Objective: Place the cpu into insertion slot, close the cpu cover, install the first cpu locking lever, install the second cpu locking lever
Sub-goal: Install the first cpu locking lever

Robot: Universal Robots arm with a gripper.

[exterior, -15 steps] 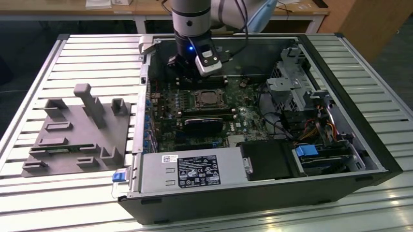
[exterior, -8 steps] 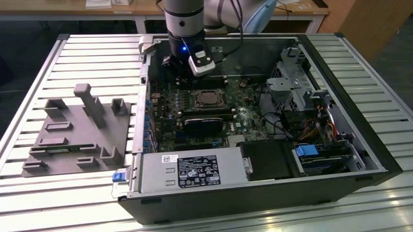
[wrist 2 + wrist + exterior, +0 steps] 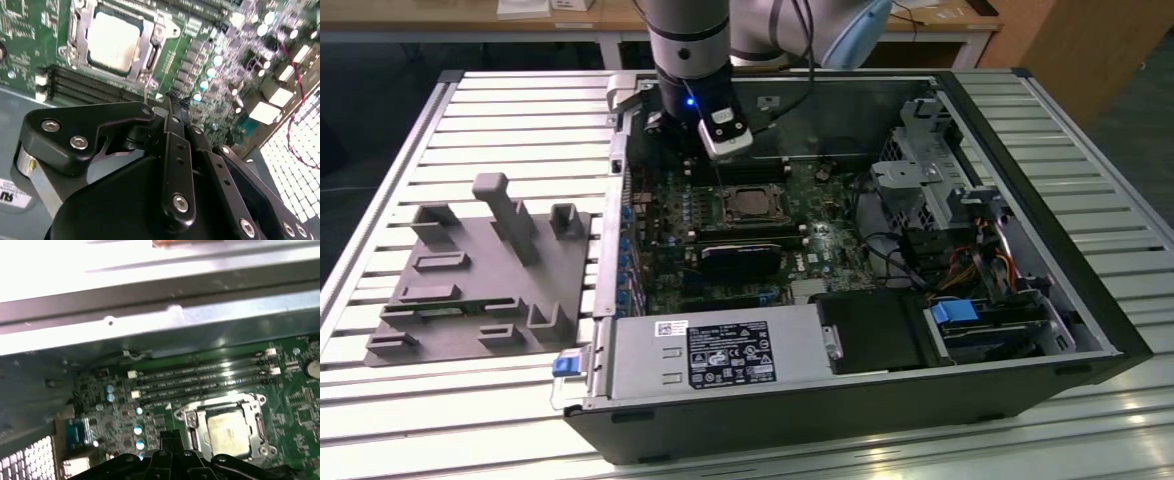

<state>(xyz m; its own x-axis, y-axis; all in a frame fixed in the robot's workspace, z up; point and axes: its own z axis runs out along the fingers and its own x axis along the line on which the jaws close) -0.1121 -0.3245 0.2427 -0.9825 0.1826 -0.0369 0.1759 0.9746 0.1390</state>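
Hovered just beside cover (image 3: 151, 52), gripper (image 3: 172, 96) fingers apparently pressed together. Could have scraped memory slots (image 3: 90, 85) if lowered off-line.

open black computer case (image 3: 854, 418) on slatted table (image 3: 507, 110), grey fixture tray (image 3: 467, 300) beside it, memory slots (image 3: 200, 380)

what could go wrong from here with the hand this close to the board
1. The hand hangs close to the small capacitors beside the cpu cover; a sideways slip could knock one.
2. The cover lies over the cpu; a push off-centre might shift it or scrape the green board.
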